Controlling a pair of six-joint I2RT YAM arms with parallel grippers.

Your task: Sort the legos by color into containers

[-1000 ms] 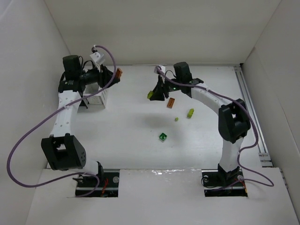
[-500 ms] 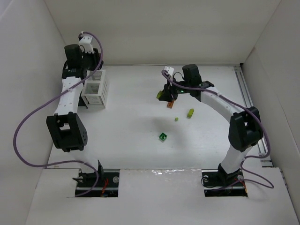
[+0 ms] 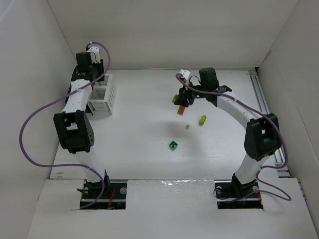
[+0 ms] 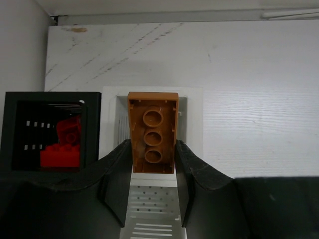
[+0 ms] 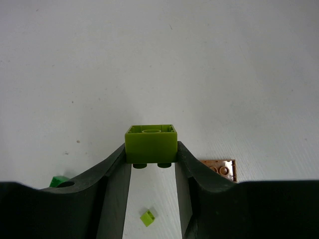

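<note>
- No text, brand, number or sign is legible in any view
- The orange brick, yellow-green brick, black bin and white bin are plain

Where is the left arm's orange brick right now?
Left wrist view: the orange brick sits clamped in the left gripper, over the white bin, with the black bin alongside.

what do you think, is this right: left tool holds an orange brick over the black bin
Not quite. The left wrist view shows the left tool holding the orange brick over the white bin, not the black bin beside it.
</note>
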